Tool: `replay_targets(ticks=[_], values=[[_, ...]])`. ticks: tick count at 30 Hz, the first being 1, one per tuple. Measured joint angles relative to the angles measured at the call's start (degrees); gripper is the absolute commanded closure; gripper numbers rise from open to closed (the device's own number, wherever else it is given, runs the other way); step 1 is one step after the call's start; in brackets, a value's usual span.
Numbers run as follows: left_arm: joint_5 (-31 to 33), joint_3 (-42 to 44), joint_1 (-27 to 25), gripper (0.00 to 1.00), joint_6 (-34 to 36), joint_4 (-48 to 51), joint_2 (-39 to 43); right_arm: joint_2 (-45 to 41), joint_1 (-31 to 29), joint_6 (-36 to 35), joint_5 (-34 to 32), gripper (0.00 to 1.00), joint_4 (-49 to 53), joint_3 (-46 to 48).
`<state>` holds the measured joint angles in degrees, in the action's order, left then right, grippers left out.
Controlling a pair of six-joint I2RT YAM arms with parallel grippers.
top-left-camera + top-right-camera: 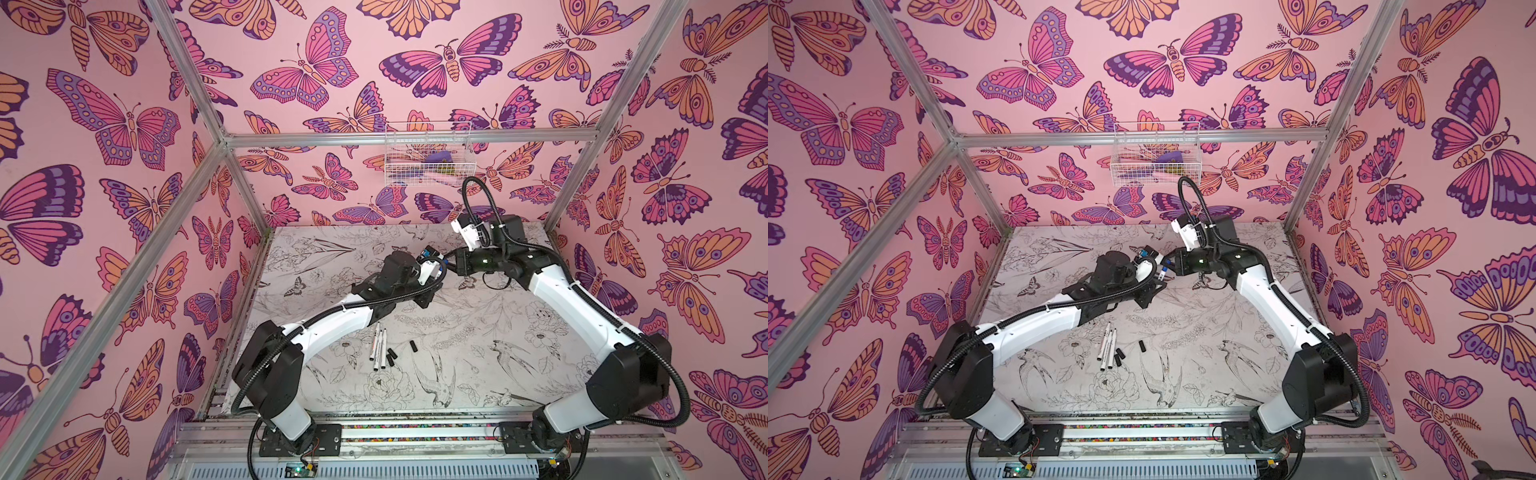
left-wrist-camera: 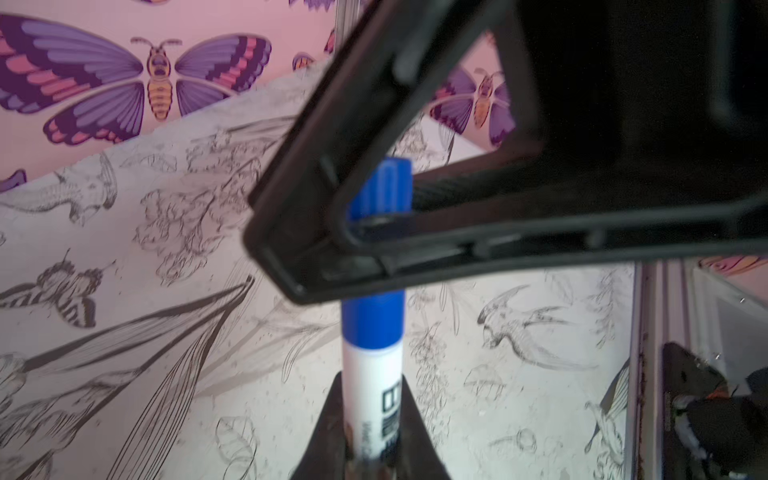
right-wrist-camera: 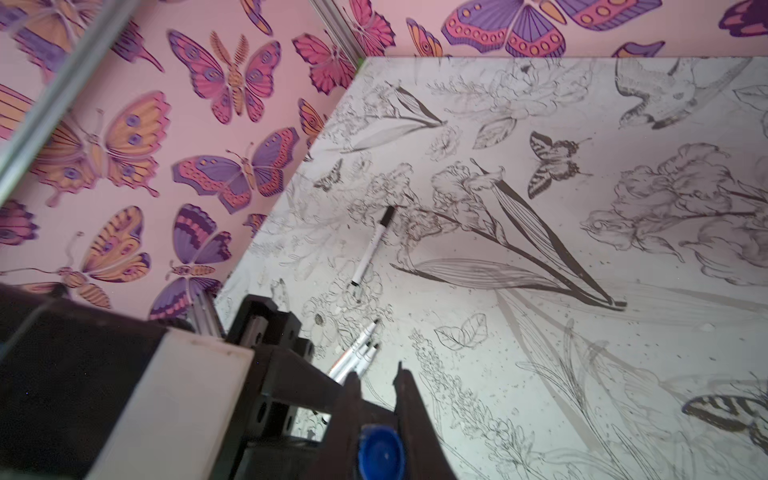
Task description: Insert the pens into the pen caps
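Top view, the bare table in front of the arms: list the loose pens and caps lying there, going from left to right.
In a top view: three pens bunched together → pair of black caps → lone black cap.

Clad in white shells [image 1: 332, 322], black at joints [image 1: 270, 374]. Trailed by black ribbed cable [image 1: 683, 395] behind right gripper [image 3: 377, 372]. Bolted on black base plates [image 1: 328, 438], screws visible.

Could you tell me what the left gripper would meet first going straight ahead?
Probably the right gripper, shut on the blue cap, just ahead of the pen the left gripper holds; depth unclear.
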<state>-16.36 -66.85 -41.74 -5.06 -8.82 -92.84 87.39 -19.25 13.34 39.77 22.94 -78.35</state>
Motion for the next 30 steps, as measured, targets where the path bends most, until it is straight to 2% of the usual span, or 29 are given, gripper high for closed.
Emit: replay_targets(ticks=[3,6,10,17,18,21,24,27,30], values=[[-1.73,4.87,-0.07,1.0,-2.95,-12.22,0.96,-1.9,2.58,3.58,6.78,1.0,-5.07,2.32],[-3.32,10.12,-0.24,1.0,-6.1,-19.52,3.48,-2.93,3.32,6.67,11.67,1.0,-7.8,4.5],[-4.22,15.17,-0.39,1.0,-9.57,-23.69,6.19,-2.8,3.3,9.31,15.69,0.99,-8.5,5.97],[-3.96,19.06,-1.6,1.0,-11.63,-25.4,8.17,-2.67,3.17,11.63,18.47,0.95,-6.56,6.73],[-3.93,19.56,-1.66,1.0,-11.91,-25.9,8.2,-2.54,3.13,12.0,18.53,0.89,-6.25,6.73],[-3.85,21.4,-1.75,1.0,-12.15,-28.09,8.2,-1.99,2.91,13.38,18.86,0.61,-4.9,6.73],[-3.58,23.28,-1.73,1.0,-12.15,-31.63,8.24,-1.62,3.08,15.32,18.36,0.43,-4.24,6.95],[-2.89,25.55,-1.51,1.0,-13.03,-35.54,8.0,-1.7,3.61,17.59,18.14,0.33,-5.27,7.76],[-0.46,28.98,-0.17,1.0,-15.56,-39.87,7.08,-2.43,5.73,20.15,17.16,0.31,-7.67,9.92]])
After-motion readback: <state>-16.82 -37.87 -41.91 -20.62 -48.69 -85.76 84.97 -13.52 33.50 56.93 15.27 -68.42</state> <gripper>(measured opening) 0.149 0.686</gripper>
